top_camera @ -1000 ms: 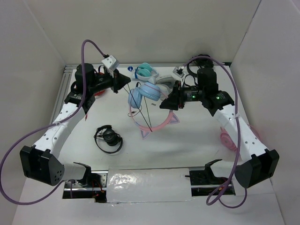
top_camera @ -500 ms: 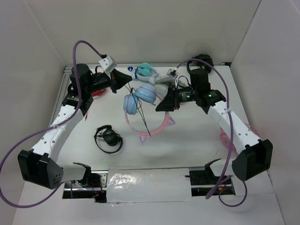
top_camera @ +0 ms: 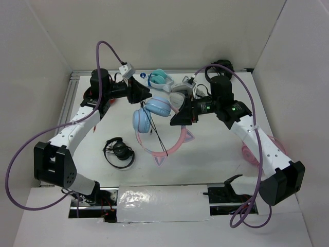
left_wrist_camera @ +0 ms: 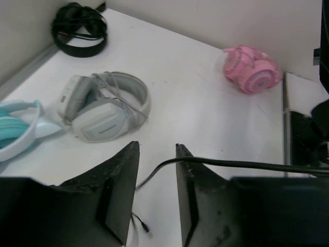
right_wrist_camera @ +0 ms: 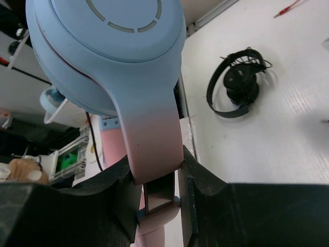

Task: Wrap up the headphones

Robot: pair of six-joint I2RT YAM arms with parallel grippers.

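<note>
**A:** Where are the headphones right now?

**B:** In my right gripper! These are the over-ear headphones with the pink cat-eared headband and light blue ear cups. They hang over the middle of the white table, between my two arms. My fingers pinch the pink band just under one blue cup, and that cup fills the top of my right wrist view.

**A:** And your left side?

**B:** My left gripper sits just beside the blue cups, jaws spread with a clear gap. The thin black cable comes in from the right and crosses one fingertip. It drops through the gap, and its small plug end shows below. Nothing is squeezed there.

**A:** What else is on the table?

**B:** A small black on-ear headset lies near my left arm. A grey-and-white padded pair lies at the far side, touching a teal-and-white pair. An all-pink pair is over by my right arm, and a black pair sits in the far corner.
</note>
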